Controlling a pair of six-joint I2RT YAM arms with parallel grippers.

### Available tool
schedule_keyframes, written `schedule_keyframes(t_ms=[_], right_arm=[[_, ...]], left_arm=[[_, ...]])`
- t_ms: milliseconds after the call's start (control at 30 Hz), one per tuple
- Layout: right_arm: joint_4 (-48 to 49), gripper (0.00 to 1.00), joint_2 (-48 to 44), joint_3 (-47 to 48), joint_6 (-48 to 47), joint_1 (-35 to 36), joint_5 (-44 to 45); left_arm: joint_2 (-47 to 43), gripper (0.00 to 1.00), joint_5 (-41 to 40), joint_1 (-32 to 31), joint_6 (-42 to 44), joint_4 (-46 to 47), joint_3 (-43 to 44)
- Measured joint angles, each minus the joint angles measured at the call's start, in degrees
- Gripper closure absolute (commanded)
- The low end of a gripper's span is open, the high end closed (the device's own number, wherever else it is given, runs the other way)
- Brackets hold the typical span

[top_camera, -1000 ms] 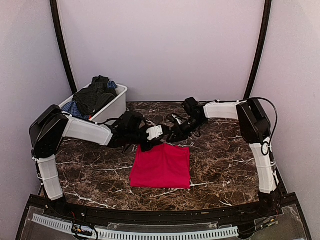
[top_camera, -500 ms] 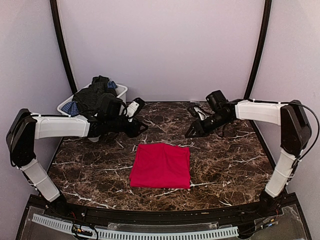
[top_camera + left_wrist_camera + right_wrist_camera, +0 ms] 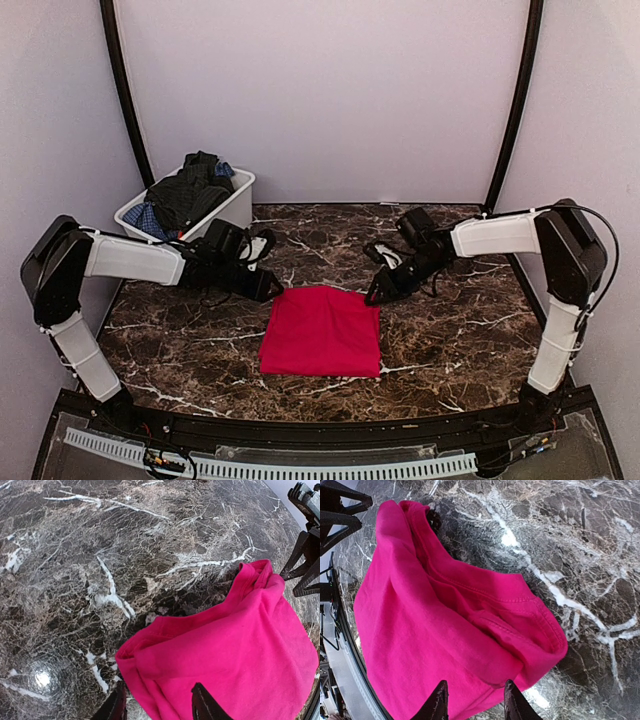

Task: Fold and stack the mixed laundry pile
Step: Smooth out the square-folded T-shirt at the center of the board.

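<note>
Left gripper (image 3: 270,290), right gripper (image 3: 375,294) back over red cloth (image 3: 322,332) corners; jaws part-open.

counter (image 3: 190,340): marble-look stone, veined, polished and glossy, lamp glare on it
red cloth (image 3: 322,332): soft matt knit fabric, stitched hem
bin (image 3: 236,215): smooth white plastic
garments (image 3: 185,195): matt woven cloth, crumpled

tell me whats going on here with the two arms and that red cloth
Two robot arms are working through a laundry pile. A red cloth lies folded into a rough rectangle on the marble table. The left gripper and right gripper hover over its two far corners, jaws apart, gripping nothing. The other garments, dark ones and a blue checked one, sit heaped in the white bin at the back left, not yet folded.
</note>
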Motion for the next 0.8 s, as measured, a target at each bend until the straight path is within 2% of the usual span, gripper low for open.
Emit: schedule_keyframes(t_ms=[433,800], right_arm=[[-0.94,0.67,3.21,1.99,-0.07,1.31,5.97],[-0.85,0.76,3.98,2.71,0.98,1.31,7.02]], left_arm=[[2.43,0.55,2.19,0.15,-2.34,0.07,0.00],[5.07,0.60,3.61,0.24,-2.47,1.31,0.79]])
